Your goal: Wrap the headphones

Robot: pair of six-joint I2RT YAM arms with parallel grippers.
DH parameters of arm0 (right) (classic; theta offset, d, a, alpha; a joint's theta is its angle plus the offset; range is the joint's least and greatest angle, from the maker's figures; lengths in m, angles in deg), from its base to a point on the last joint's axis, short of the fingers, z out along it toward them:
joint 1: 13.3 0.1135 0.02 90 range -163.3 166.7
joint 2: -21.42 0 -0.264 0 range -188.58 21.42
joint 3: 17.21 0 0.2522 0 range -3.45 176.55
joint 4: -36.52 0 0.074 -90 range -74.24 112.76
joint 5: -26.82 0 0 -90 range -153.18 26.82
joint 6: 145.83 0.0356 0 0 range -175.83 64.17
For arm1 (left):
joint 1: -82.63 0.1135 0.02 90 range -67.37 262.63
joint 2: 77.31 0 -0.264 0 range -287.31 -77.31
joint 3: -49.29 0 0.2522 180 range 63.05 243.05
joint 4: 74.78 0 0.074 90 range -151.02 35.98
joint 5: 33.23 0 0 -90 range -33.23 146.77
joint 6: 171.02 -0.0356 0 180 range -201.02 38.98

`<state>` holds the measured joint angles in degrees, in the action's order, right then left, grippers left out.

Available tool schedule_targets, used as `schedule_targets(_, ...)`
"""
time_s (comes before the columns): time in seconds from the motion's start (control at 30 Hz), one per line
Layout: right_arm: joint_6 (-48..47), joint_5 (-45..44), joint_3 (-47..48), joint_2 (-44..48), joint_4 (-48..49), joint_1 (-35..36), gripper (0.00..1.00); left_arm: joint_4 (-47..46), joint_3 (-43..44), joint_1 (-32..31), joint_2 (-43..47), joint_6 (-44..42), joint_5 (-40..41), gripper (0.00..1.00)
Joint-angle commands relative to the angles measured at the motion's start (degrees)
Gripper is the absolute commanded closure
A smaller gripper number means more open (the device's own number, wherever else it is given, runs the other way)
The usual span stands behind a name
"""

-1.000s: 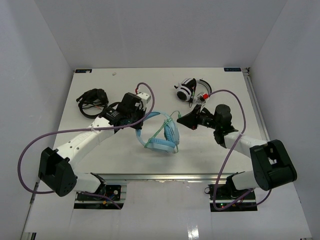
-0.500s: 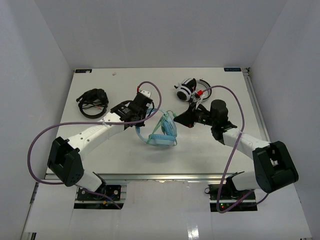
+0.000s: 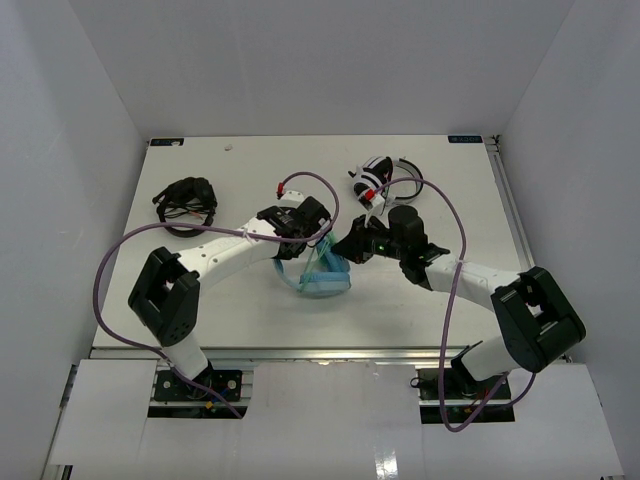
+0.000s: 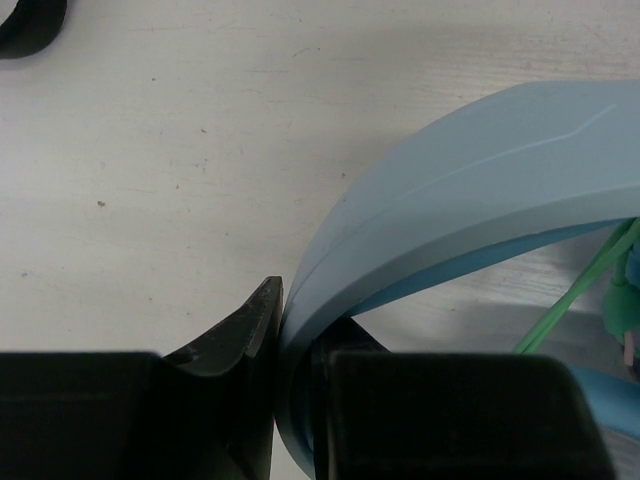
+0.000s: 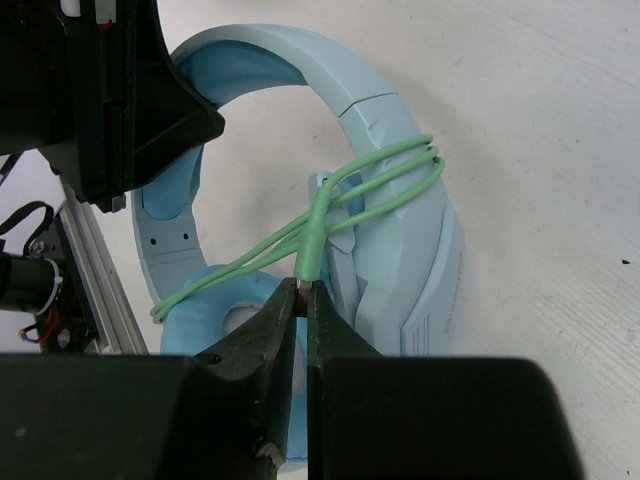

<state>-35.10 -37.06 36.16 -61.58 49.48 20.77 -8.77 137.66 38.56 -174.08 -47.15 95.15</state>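
Note:
The light blue headphones [image 3: 322, 276] sit mid-table between my two grippers. My left gripper [image 3: 303, 246] is shut on their wide headband [image 4: 470, 190], which passes between its jaws [image 4: 300, 322]. The pale green cable [image 5: 385, 182] loops around one arm of the headband above an ear cup [image 5: 225, 320]. My right gripper [image 5: 305, 288] is shut on the cable's plug end, just right of the headphones in the top view [image 3: 346, 250]. The second ear cup is mostly hidden.
Black headphones [image 3: 186, 200] lie at the back left, and their edge shows in the left wrist view [image 4: 30, 25]. White-and-black headphones [image 3: 378, 178] lie at the back, behind my right arm. My left gripper's body [image 5: 100, 90] fills the upper left of the right wrist view.
The right gripper has drawn in toward the left one. The right one has moved left with the cable end, the left one has swung right, and the headphones now stand more bunched between them.

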Motion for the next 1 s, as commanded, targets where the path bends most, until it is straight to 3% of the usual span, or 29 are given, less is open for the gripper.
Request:
schedule_targets(0.0,2.38,0.42,2.03,1.33,4.04,2.94,0.92,-3.43,0.81,2.21,2.68,10.42,3.82,1.0)
schedule_targets(0.4,4.31,-4.02,5.55,-1.82,1.77,5.78,0.92,-17.4,-13.23,3.8,11.09,19.5,-6.05,1.0)
schedule_targets(0.57,1.41,-5.8,10.09,-4.69,-4.62,7.13,0.92,-17.7,-15.26,3.63,8.67,22.89,-3.3,1.0)
schedule_targets(0.77,-2.68,-14.57,16.68,-7.71,-14.79,9.84,0.92,-17.18,-18.3,3.71,8.84,30.97,-3.57,1.0)
schedule_targets(0.97,-3.32,-23.12,18.03,-8.53,-18.13,13.15,0.92,-19.69,-19.49,3.68,9.32,34.91,-10.97,1.0)
